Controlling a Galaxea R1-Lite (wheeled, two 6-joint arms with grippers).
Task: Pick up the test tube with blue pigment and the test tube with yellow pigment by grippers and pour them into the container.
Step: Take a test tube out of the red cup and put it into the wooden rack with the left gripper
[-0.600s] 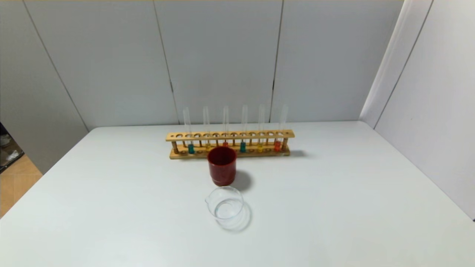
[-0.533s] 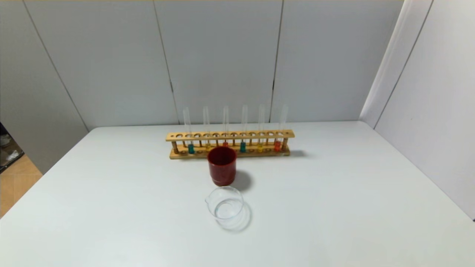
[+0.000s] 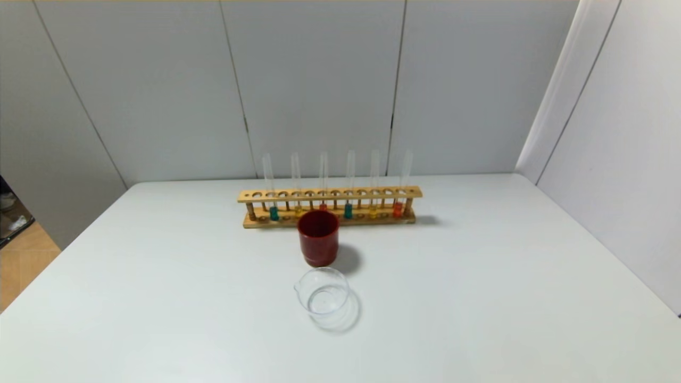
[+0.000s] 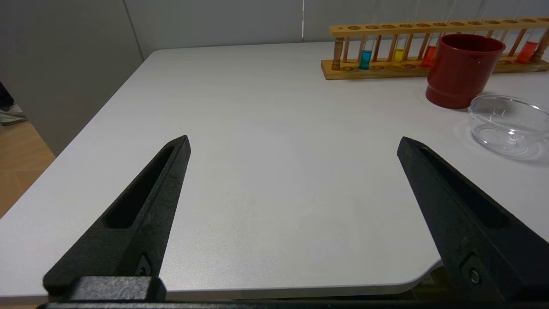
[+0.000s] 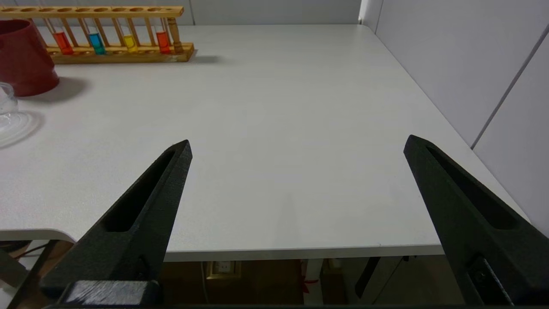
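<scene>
- Left gripper (image 4: pixel 293 139), black, two long tapered fingers: spread wide, holds nothing, hangs at the near edge of the white table (image 3: pixel 479 276), left of centre. Out of the head view.
- Right gripper (image 5: pixel 297 140), same make: spread wide, empty, hangs at the near edge on the right side.
- Long wooden test-tube rack (image 3: pixel 330 194): stands across the far middle of the table, well ahead of both grippers. Carries six thin clear glass tubes, all upright, long axis vertical.
- Tube count by liquid, robot's left to right: blue, yellow, red, blue, yellow, orange-red. Two blue, two yellow, two reddish; the second and third are partly hidden behind the cup in the head view, so those colours are taken mainly from the left wrist view.
- Test tube with blue pigment (image 3: pixel 274 213): leftmost in the rack, ahead and to the right of the left gripper, probably the nearer arm for it. Second blue tube (image 3: pixel 348 211) right of centre.
- Test tube with yellow pigment (image 3: pixel 373 212): fifth from the left, ahead and to the left of the right gripper, likely the nearer arm. Other yellow tube (image 4: pixel 399 55) second from the left.
- Dark-red opaque cup (image 3: pixel 318 238): one, just in front of the rack's middle.
- Container, low clear glass beaker with pouring lip (image 3: pixel 323 271): one, just in front of the cup, apparently empty, between the two arms.
</scene>
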